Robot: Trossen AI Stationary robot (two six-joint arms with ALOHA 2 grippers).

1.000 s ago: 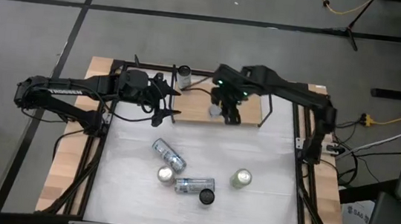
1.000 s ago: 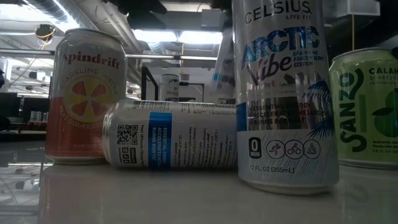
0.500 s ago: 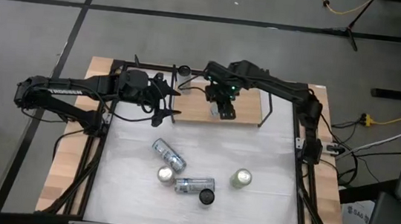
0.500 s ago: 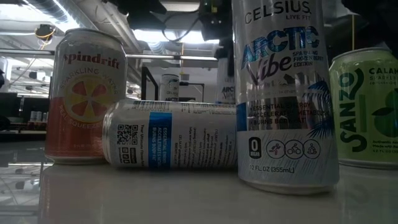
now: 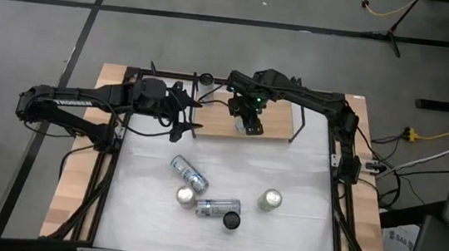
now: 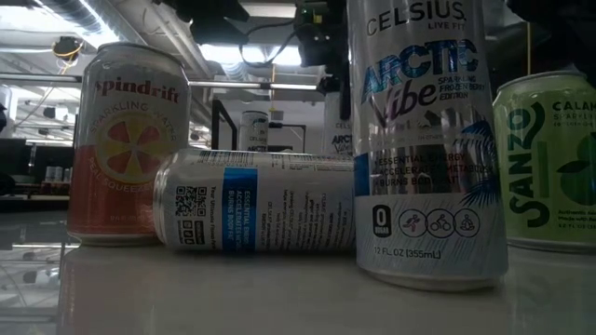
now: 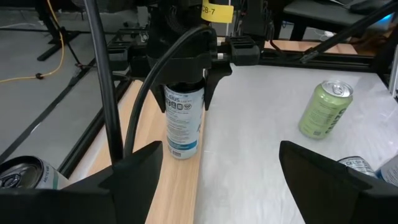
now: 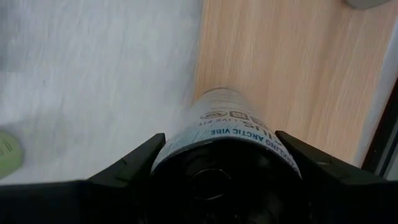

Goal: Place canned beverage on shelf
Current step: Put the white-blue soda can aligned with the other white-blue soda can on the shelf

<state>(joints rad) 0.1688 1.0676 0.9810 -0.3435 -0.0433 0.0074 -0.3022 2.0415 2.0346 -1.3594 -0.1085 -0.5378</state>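
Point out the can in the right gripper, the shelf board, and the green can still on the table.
Held can (image 7: 184, 121): left wrist view, label side.
Shelf (image 5: 279, 124): high view, bare wood board.
Green can (image 7: 324, 109): left wrist view, its side.

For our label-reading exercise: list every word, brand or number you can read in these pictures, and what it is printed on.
"Spindrift": orange can.
"CELSIUS", "ARCTIC Vibe", "12 FL OZ (355mL)": tall can.
"SANZO": green can.
"ARCTIC": can held in the right gripper.
"B-7": yellow tag.
Lying can: print too small.
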